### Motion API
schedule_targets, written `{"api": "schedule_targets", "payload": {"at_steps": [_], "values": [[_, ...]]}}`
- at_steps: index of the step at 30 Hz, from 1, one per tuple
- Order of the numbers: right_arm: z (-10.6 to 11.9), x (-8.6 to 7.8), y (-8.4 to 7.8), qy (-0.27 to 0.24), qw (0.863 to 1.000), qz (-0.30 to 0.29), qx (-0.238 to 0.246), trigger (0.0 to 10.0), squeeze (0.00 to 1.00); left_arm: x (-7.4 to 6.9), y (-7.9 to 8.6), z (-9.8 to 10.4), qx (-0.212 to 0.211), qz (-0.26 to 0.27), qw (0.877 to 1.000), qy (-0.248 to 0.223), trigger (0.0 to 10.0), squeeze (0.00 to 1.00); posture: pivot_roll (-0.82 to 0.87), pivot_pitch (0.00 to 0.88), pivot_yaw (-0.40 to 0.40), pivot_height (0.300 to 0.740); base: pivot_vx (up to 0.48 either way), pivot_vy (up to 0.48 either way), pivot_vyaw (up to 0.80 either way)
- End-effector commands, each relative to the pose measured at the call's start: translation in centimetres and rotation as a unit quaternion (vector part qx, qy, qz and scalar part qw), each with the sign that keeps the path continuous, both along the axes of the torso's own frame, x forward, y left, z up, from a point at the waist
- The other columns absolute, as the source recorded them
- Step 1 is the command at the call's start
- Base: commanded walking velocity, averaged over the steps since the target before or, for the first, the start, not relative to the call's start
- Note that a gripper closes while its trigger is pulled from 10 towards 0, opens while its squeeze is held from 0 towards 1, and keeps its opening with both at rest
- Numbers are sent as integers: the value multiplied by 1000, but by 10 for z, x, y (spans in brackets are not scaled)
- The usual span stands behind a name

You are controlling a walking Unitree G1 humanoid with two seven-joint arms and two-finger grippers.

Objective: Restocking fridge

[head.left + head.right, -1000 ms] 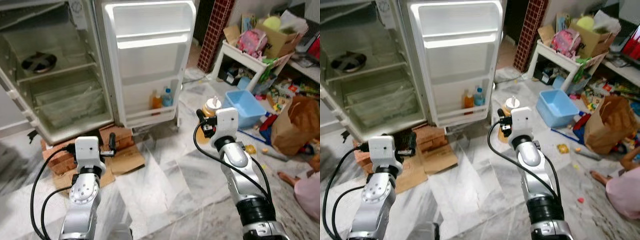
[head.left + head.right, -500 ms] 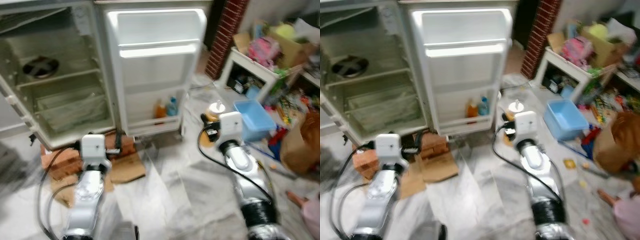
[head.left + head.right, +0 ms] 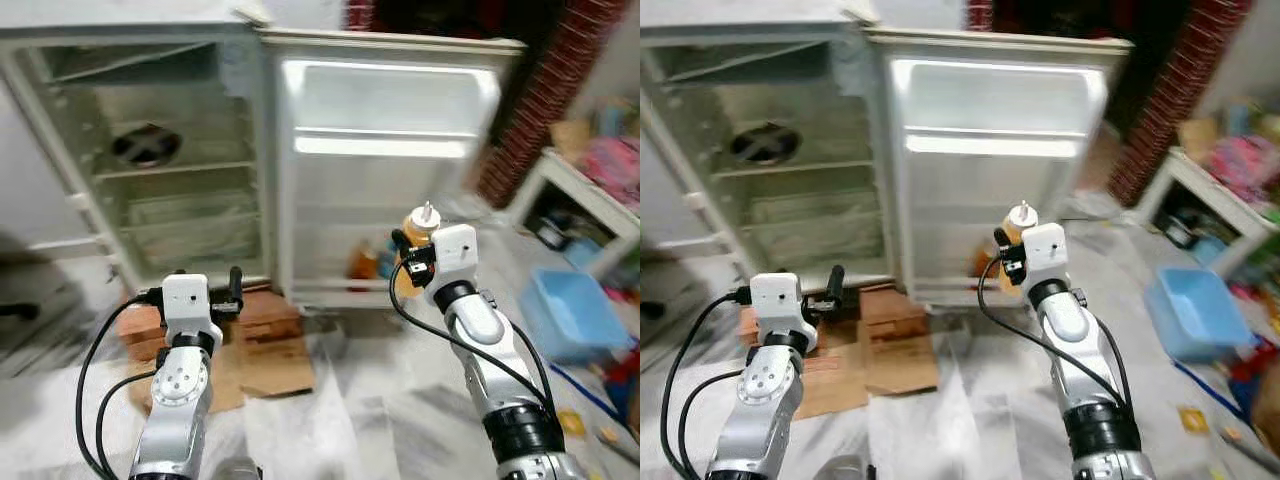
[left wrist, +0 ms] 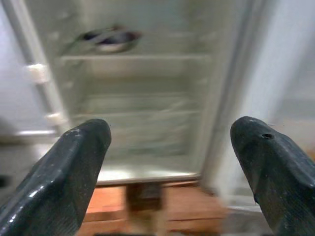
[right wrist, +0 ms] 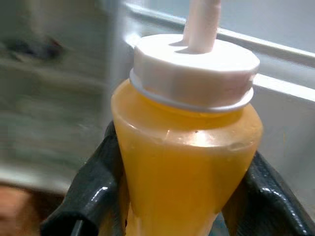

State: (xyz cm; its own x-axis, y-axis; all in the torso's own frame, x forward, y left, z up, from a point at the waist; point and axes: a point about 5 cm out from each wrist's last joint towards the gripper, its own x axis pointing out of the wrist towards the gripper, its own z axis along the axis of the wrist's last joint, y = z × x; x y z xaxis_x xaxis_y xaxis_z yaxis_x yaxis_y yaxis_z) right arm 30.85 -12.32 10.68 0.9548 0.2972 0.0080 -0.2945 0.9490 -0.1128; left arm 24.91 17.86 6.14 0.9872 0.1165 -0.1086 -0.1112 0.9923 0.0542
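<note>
Your right gripper (image 5: pixel 172 196) squeezes the yellow bottle (image 5: pixel 184 147); your left gripper (image 4: pixel 167 162) is wide open, holding nothing; bump the fridge door (image 3: pixel 385 170) and the bottle may slip.

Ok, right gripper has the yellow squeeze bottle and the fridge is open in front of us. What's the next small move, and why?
Probably ease the right gripper forward toward the bottom shelf of the fridge door. It is shut on the yellow squeeze bottle, held upright just short of that shelf, where an orange bottle already stands. The left gripper is open and low, out of the way.
</note>
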Motion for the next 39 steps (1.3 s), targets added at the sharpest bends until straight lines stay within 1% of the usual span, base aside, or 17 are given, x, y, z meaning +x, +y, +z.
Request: {"api": "schedule_targets", "payload": {"at_steps": [1, 5, 11, 18, 23, 32, 33, 37, 39], "values": [[2, 0, -18, -3, 1000, -23, -7, 10000, 0, 4, -13, 4, -4, -18, 1000, -9, 10000, 0, 68, 0, -80, 740, 469, 0, 0], [2, 0, -19, -4, 1000, -24, -5, 10000, 0, 4, -14, 3, -1, -19, 1000, -6, 10000, 0, 67, 0, -80, 740, 477, 0, 0], [2, 0, -19, -5, 1000, -24, -6, 10000, 0, 5, -13, 1, 5, -5, 1000, 4, 10000, 0, 66, 0, -81, 740, 450, 0, 0], [3, 1, -17, -6, 1000, -21, -7, 10000, 0, 5, -10, 0, 8, 3, 1000, 6, 10000, 0, 68, 0, -81, 740, 311, 0, 0], [3, 1, -17, -7, 1000, -20, -6, 10000, 0, 5, -11, 2, 7, 8, 1000, -5, 10000, 0, 69, 0, -80, 740, 0, 0, 0], [2, 0, -16, -4, 1000, -16, -5, 10000, 0, 5, -13, 1, 6, 9, 1000, -2, 10000, 0, 67, 0, -79, 740, 0, 0, 0], [1, 0, -16, 0, 1000, -12, -2, 10000, 0, 6, -13, 1, 5, 9, 1000, -2, 10000, 0, 68, 0, -79, 740, 0, 0, 0], [-6, -6, -7, 29, 999, 34, 11, 10000, 0, 6, -16, -1, -4, 8, 1000, 6, 10000, 0, 68, 0, -79, 740, 0, 0, 0], [-8, -8, -4, 36, 998, 44, 12, 10000, 0, 6, -18, -2, -8, 8, 1000, 9, 10000, 0, 69, 0, -79, 740, 0, 0, 0]]}}
